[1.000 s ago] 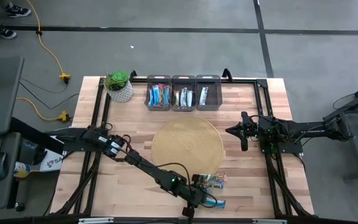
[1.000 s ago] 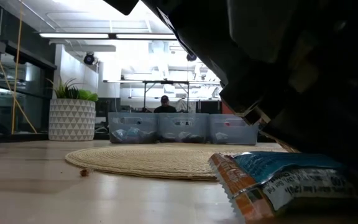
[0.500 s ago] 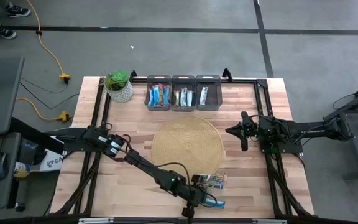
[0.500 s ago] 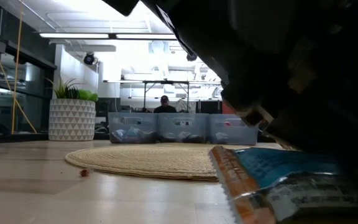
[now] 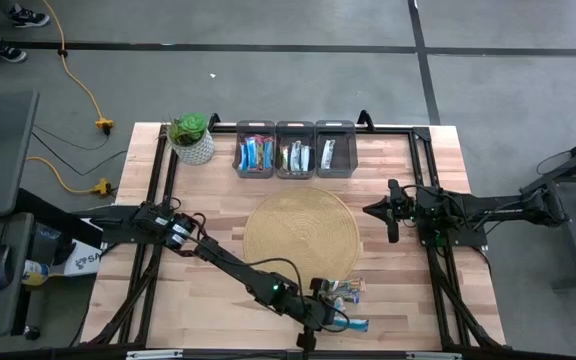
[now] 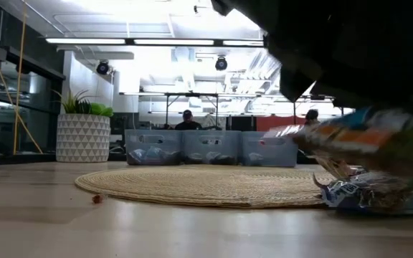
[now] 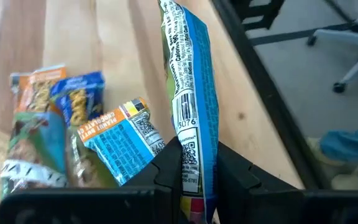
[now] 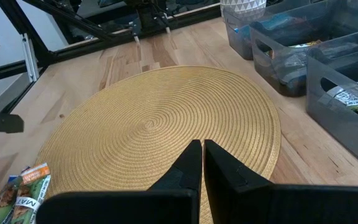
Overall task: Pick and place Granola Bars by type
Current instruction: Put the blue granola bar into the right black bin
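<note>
- A round woven mat (image 5: 300,238) lies flat at the middle of the wooden table (image 5: 208,300).
- Three dark grey bins (image 5: 295,150) stand side by side, touching, along the far edge of the table, just beyond the mat.
- A potted plant (image 5: 191,137) in a white patterned pot stands to the left of the bins, near the table's far left corner.
- A yellow cable (image 5: 76,75) runs across the grey floor, with its plug ends close to the table's left edge.
- A person (image 6: 187,120) is visible in the room behind the bins.
- A small brown crumb (image 6: 97,198) rests on the table just before the mat.
</note>
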`<action>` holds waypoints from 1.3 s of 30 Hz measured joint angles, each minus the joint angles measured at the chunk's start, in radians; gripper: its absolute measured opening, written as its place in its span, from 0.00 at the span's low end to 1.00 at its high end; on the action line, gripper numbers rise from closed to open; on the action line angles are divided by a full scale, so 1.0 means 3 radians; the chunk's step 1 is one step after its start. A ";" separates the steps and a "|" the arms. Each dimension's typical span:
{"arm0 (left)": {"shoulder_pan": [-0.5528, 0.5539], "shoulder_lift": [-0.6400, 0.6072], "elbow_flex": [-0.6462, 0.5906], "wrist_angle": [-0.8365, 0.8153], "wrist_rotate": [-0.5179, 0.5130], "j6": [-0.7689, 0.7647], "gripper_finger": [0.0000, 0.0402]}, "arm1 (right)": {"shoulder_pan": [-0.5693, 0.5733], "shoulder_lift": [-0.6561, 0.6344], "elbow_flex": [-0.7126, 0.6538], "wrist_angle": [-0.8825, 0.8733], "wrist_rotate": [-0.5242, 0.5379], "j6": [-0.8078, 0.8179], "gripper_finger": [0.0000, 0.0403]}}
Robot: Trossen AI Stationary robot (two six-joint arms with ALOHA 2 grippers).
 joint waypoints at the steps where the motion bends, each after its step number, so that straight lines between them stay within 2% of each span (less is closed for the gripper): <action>1: 0.0000 0.0001 -0.0001 -0.0019 -0.0020 -0.0001 0.15 | 0.0000 0.0000 0.0000 0.0000 0.0000 0.0000 0.00; 17: 0.0149 0.0001 0.0005 -0.0385 -0.0032 0.0000 0.16 | -0.0001 0.0000 0.0000 0.0000 0.0000 0.0001 0.00; 29: 0.0216 0.0012 0.0009 -0.0372 0.0214 0.0011 0.32 | 0.0000 0.0000 0.0000 0.0000 0.0001 0.0000 0.00; 39: 0.0215 0.0015 0.0010 -0.0313 0.0414 0.0062 0.34 | 0.0000 0.0000 0.0000 0.0000 0.0000 0.0000 0.00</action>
